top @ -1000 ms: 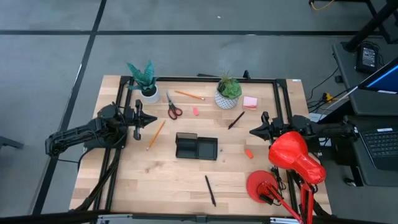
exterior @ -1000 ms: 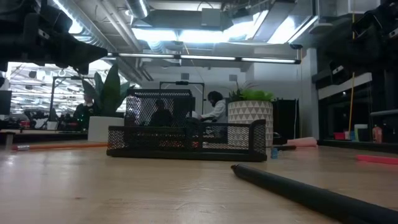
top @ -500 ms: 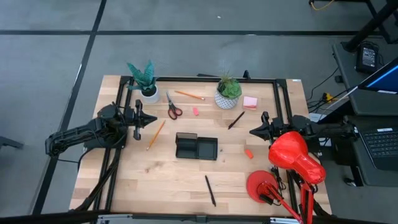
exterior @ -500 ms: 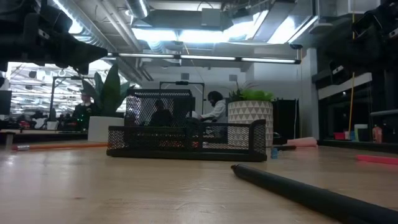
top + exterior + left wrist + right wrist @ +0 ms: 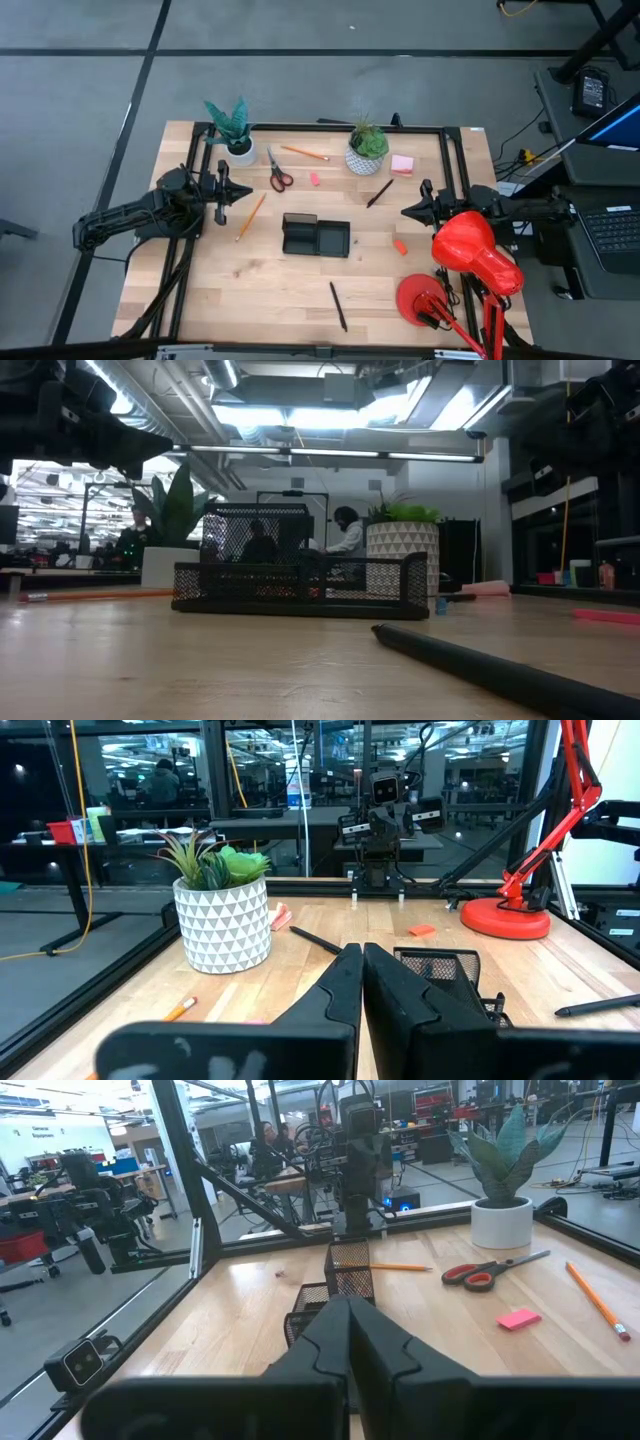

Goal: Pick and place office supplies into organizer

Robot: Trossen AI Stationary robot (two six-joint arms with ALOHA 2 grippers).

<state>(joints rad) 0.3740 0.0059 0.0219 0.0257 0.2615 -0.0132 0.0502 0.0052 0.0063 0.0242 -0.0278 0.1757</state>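
nothing is seen changed from the earlier frames, so the task is judged not begun. the left gripper (image 5: 243, 192) and right gripper (image 5: 404, 211) are held at the table (image 5: 230, 290) sides, fingers (image 5: 345, 982) pressed closed, nothing held. the organizer (image 5: 315, 236) is sat mid-table, seemingly empty. scissors (image 5: 277, 175), pencil (image 5: 250, 216), sticky notes (image 5: 402, 164), pen (image 5: 338, 305) are scattered around it. two potted plants (image 5: 366, 147) and a red lamp (image 5: 470, 255) could be in the way.
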